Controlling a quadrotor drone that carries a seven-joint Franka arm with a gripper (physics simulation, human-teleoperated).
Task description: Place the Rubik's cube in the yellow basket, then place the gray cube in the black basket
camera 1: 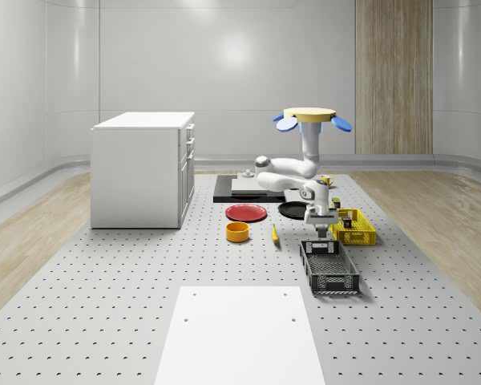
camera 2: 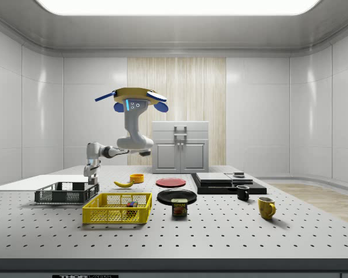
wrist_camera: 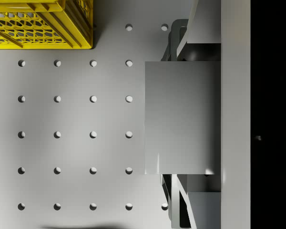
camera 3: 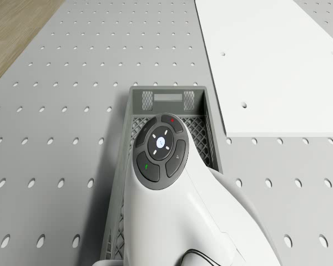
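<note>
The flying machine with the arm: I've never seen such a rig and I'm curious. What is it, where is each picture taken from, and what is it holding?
It is a simulated drone hovering over a perforated table, with a robot arm hanging below. One camera overlooks the scene, one watches from the side, one sits on the drone, one on the wrist. The claw grips the gray cube just above one end of the black basket. The Rubik's cube already lies in the yellow basket. A red plate and a white cabinet stand nearby.
</note>
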